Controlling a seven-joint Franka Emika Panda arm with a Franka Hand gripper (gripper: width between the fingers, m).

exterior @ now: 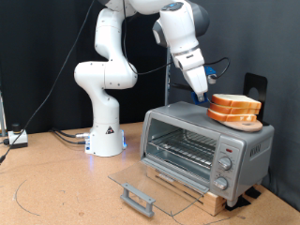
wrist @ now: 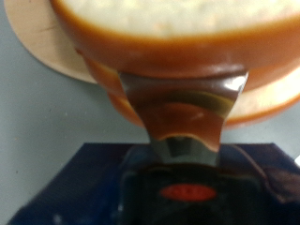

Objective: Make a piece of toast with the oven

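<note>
The silver-grey oven (exterior: 246, 142) stands at the exterior view's right with its glass door (exterior: 155, 183) folded down flat and the wire rack (exterior: 183, 148) bare. On its roof a round wooden board (exterior: 246, 123) carries stacked bread slices. The piece of toast (exterior: 234, 99) is the top slice, with a pale face and tan crust. My gripper (exterior: 201, 97) hangs at the stack's left edge. In the wrist view a shiny spatula blade is tucked under the top slice (wrist: 169, 42), with the board (wrist: 37, 42) behind. I see no slice lifted.
The oven rests on a low wooden block (exterior: 202, 194). Its bar handle (exterior: 138, 199) sticks out toward the exterior view's bottom. Round knobs (exterior: 225, 166) line its right side. The white robot base (exterior: 103, 131) and cables (exterior: 14, 139) are at the left; a black object (exterior: 255, 87) stands behind the bread.
</note>
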